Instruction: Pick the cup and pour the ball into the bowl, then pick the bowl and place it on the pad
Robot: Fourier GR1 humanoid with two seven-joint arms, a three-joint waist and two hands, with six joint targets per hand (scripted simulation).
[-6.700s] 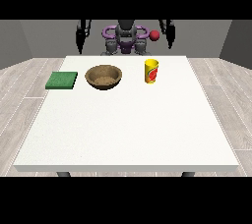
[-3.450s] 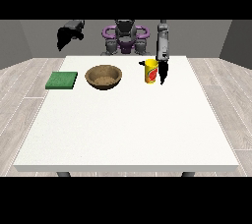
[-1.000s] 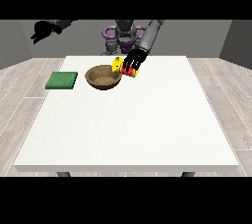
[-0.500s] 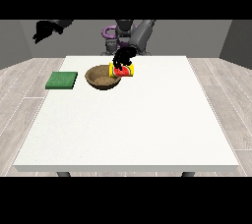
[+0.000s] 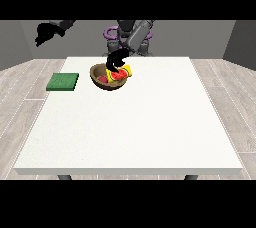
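A yellow cup (image 5: 124,72) with a red print on its outside lies tipped on its side over the brown bowl (image 5: 101,83), its mouth facing the bowl. The hand at the view's right (image 5: 115,60) is curled round the cup from above. A red ball (image 5: 103,79) shows inside the bowl at its left. The green pad (image 5: 62,81) lies flat on the table left of the bowl. The hand at the view's left (image 5: 45,34) is raised high beyond the table's far left corner, away from everything.
The white table (image 5: 135,127) spreads wide in front of the bowl and to its right. The robot's torso (image 5: 127,34) stands behind the far edge.
The hand at the view's right has carried the cup from the table's right side to the bowl and tilted it further. The red ball now lies in the bowl.
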